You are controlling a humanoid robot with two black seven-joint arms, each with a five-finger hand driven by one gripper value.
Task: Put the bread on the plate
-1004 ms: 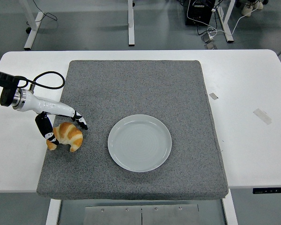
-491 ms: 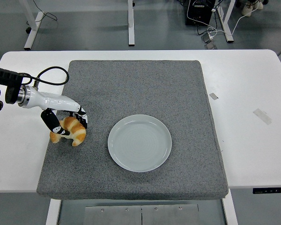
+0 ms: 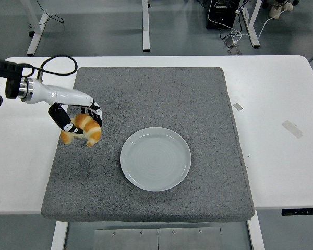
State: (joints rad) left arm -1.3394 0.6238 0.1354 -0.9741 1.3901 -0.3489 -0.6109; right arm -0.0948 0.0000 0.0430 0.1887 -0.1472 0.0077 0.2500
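Observation:
A golden croissant hangs above the left part of the grey mat, held in my left hand, whose fingers curl around its top and sides. The arm reaches in from the left edge. A pale round plate with nothing on it lies on the mat to the right of the bread and slightly nearer. The right arm does not show.
The grey mat covers the middle of the white table. Two small bits of tape lie on the table at the right. A black cable loops off my left wrist.
My left hand closed on the croissant and lifted it off the mat, carrying it up and to the right toward the plate.

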